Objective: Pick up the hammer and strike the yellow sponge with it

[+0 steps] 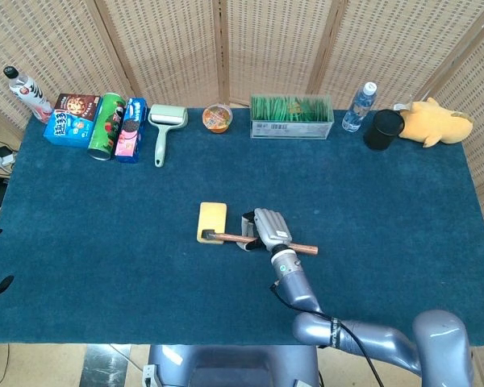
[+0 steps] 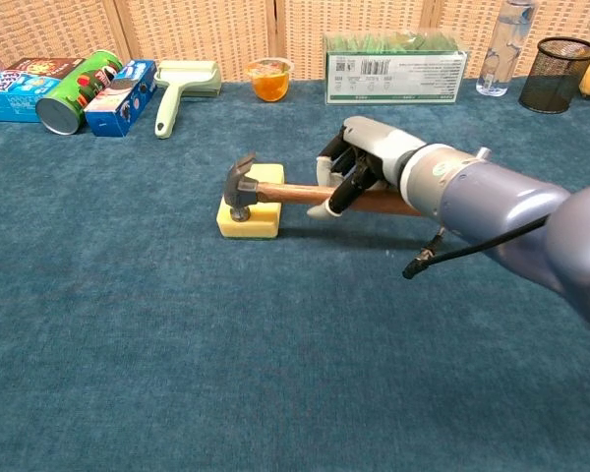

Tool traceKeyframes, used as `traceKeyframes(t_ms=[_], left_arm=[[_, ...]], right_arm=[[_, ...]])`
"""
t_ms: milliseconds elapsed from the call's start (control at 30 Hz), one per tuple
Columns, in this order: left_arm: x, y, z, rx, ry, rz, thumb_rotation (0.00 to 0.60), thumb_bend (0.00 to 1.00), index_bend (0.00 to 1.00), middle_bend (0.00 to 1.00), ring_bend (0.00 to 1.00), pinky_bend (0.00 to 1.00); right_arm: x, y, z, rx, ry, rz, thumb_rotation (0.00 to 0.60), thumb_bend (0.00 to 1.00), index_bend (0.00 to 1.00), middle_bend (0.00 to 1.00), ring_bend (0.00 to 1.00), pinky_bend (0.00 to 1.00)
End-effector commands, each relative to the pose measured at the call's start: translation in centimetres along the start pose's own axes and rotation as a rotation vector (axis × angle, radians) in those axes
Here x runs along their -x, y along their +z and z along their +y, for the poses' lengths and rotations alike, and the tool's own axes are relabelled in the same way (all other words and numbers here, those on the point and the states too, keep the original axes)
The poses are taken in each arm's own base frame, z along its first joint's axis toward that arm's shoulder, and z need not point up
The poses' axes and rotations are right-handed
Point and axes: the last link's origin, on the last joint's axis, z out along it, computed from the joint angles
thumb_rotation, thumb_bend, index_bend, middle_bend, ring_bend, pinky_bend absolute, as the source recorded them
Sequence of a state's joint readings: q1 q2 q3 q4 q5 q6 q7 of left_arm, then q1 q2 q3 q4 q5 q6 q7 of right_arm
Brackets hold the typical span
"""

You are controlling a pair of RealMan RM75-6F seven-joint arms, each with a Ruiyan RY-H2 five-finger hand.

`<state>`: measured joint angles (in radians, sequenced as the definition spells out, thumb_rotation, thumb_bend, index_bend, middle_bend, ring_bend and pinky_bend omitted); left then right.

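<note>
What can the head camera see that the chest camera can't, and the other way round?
Only the head view shows the whole yellow plush toy at the far right, the full bottle with a black cap at the far left, and the table's near edge.

Only the chest view shows, from the side, the hammer head resting on top of the yellow sponge, and the mesh of the black cup.

Both show the right hand gripping the hammer handle, the green can and the lint roller.
</note>
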<state>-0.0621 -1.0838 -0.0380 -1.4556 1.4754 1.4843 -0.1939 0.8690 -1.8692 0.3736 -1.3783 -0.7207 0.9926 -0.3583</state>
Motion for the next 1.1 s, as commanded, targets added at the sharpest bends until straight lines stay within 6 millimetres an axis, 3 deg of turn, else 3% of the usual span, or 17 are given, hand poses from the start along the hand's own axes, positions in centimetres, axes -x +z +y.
traceKeyframes(t_ms=[33,267,467,567,1100], left_arm=[[0.0,0.0,0.0,0.003,-0.001,0.003,0.600,0.23,0.16,0.09,0.01,0.09],[-0.2,0.1,-0.1,0.006,0.002,0.008,0.600,0.23,0.16,0.09,0.01,0.09],[0.0,0.0,0.2,0.014,-0.002,0.003,0.600,0.24,0.16,0.09,0.01,0.09],[0.0,-0.1,0.3,0.015,-0.001,0.002,0.600,0.24,0.16,0.09,0.01,0.09],[0.1,-0.1,0.5,0.013,0.002,-0.010,0.600,0.24,0.16,0.09,0.01,0.09]], right_arm=[[1.2,0.4,-2.1,0.007,-0.243,0.043,0.600,0.28,0.94,1.00,1.00,1.00],[-1.4,-0.9,-3.9,-0.020,0.038,0.006,0.600,0.28,0.94,1.00,1.00,1.00],[-3.1,-1.6,-4.1,-0.024,0.189,-0.032,0.600,0.28,0.94,1.00,1.00,1.00],[-3.7,-2.0,-4.1,-0.014,0.368,-0.064,0.600,0.28,0.94,1.00,1.00,1.00],[-3.9,-2.3,-3.3,-0.038,0.790,-0.092,0.600,0.28,0.94,1.00,1.00,1.00]])
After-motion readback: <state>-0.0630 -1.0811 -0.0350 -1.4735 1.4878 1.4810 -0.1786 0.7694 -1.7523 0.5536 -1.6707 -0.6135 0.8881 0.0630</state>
